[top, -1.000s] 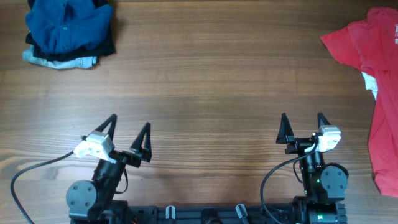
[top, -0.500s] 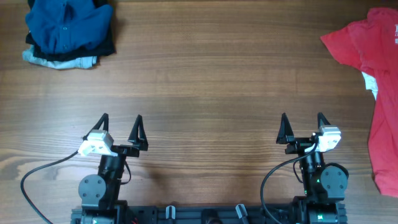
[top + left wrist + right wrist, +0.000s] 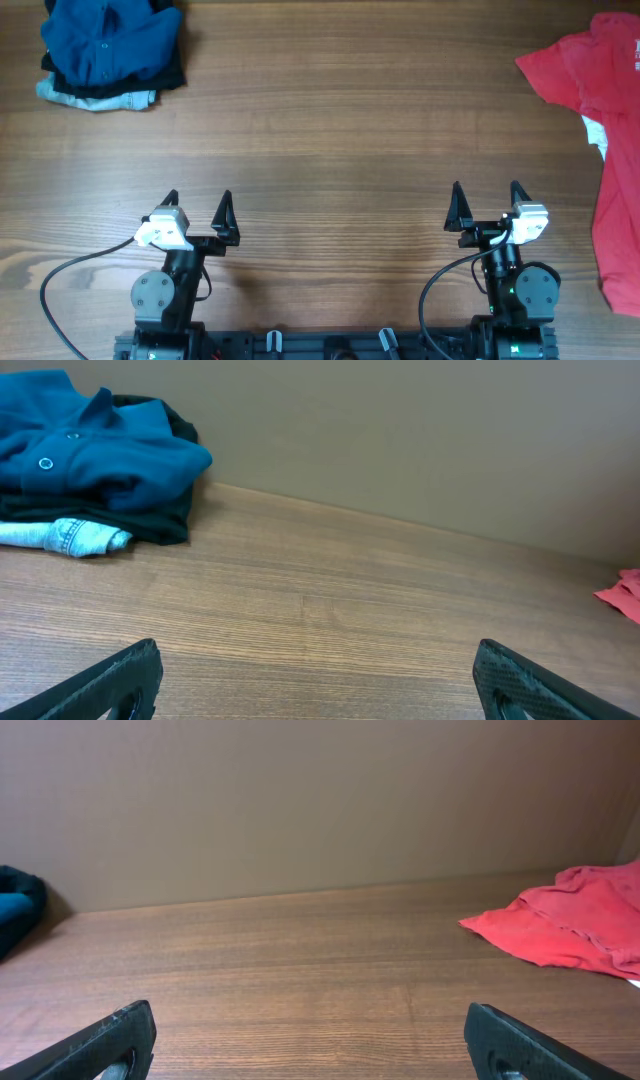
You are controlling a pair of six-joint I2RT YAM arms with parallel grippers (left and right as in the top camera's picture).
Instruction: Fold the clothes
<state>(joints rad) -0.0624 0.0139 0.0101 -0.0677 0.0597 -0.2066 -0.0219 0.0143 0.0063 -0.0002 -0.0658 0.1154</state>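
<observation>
The left gripper [image 3: 197, 195] and right gripper [image 3: 485, 186] sit at the near edge of the table [image 3: 330, 130], side by side and well apart. Far ahead of the left gripper and off to its left, a pile [image 3: 105, 60] lies in the table's far corner. A collared shirt [image 3: 105, 40] lies on top of it, a second piece [image 3: 168, 75] under that, and a third piece [image 3: 95, 98] at the bottom, jutting out on the side nearer the gripper. To the right of the right gripper a loose shirt [image 3: 600, 90] lies along the table's edge, from far ahead to level with that gripper. A wall [image 3: 400, 440] stands behind the table.
</observation>
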